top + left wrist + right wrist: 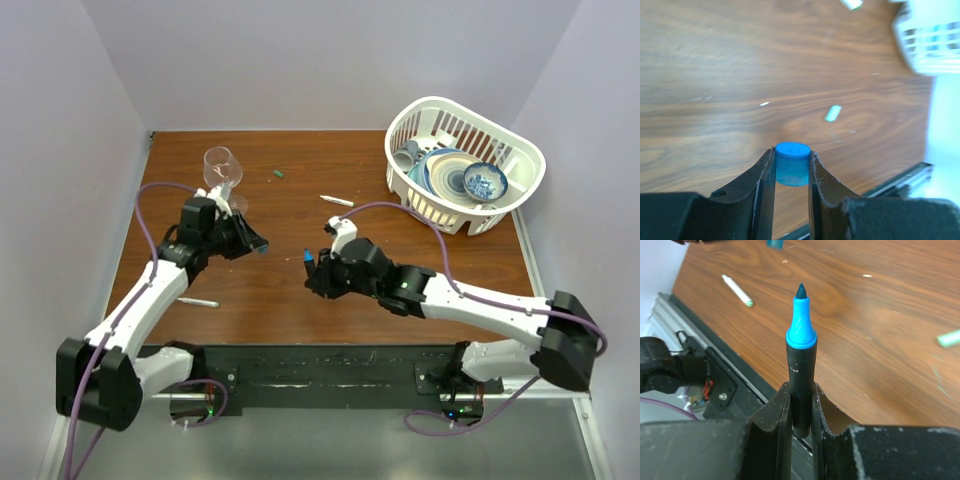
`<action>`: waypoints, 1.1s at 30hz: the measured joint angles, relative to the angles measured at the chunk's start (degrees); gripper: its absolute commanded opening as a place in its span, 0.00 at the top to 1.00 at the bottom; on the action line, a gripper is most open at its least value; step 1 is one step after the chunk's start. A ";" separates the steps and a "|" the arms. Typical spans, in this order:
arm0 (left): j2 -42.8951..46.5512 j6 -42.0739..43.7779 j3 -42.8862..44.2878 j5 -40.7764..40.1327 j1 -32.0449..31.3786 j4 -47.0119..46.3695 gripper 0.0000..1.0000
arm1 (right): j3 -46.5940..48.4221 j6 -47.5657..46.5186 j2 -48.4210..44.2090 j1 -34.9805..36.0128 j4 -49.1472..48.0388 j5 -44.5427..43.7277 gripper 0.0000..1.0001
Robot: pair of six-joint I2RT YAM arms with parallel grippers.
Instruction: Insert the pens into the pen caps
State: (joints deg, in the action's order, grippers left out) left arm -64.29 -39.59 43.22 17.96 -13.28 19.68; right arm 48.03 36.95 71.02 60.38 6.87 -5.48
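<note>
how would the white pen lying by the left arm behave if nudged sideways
The white pen looks thin and round, lying flat on the wooden table, so it would probably roll. It seems stiff and light: likely easy to lift, easy to knock away.

Left of the basket (432, 100) are two white pens (337, 200), one black marker (801, 375), one blue cap (792, 165), one green cap (278, 174) and one glass (222, 168). Inside the basket sits one bowl (485, 182).
</note>
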 measured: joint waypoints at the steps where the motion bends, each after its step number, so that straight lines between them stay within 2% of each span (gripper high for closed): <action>1: 1.49 -1.14 0.02 0.39 0.00 -0.33 1.00 | 0.83 0.04 1.70 0.02 -0.87 0.74 1.00; 7: 7.21 -6.80 0.17 1.40 0.00 -0.63 1.00 | 7.63 0.04 10.51 0.48 -3.87 3.37 1.00; 13: 7.69 -8.52 2.14 0.87 0.00 1.75 1.00 | 12.55 0.00 15.69 1.95 -4.52 3.58 1.00; 33: 8.48 -8.87 4.94 -1.22 0.00 6.08 1.00 | 17.16 0.63 20.92 3.48 -3.50 3.54 1.00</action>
State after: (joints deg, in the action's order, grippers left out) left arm -55.81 -48.47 48.16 16.73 -13.28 25.76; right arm 65.19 37.58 91.94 63.86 3.38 -1.93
